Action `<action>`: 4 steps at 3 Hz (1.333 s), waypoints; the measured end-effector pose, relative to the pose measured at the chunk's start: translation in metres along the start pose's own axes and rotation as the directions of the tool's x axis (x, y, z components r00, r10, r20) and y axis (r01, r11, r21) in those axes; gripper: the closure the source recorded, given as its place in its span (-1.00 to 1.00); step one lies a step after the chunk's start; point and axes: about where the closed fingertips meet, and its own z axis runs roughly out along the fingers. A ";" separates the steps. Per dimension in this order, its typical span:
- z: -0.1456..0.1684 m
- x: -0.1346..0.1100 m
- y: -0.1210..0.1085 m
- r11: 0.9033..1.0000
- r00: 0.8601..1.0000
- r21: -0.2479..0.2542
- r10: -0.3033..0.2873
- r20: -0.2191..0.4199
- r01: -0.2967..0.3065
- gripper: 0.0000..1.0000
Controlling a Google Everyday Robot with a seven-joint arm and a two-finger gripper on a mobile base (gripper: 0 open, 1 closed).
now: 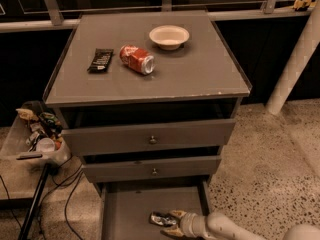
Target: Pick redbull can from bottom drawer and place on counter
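The redbull can (pixel 160 218) waits in the bottom drawer (pixel 130 209), your gripper (pixel 169 223) at its side.
The can lies on its side on the pulled-out tray floor. Your gripper sits low at one end, fingers (pixel 176 214) spread either side of it, not visibly clamped, apparently lined up for a sideways grasp. Overhead, the counter (pixel 195 74) carries a red soda can (pixel 137 59), a bowl (pixel 169 36) and a dark wrapper (pixel 100 59).

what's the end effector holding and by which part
Cannot be told: the end effector is at the right end of the redbull can in the bottom drawer.
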 end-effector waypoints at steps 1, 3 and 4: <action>0.000 0.000 0.000 1.000 1.000 0.000 0.000 0.000 0.000 0.31; 0.000 0.000 0.000 1.000 1.000 0.000 0.000 0.000 0.000 1.00; 0.003 0.008 -0.002 0.999 0.999 -0.014 0.037 -0.033 -0.037 1.00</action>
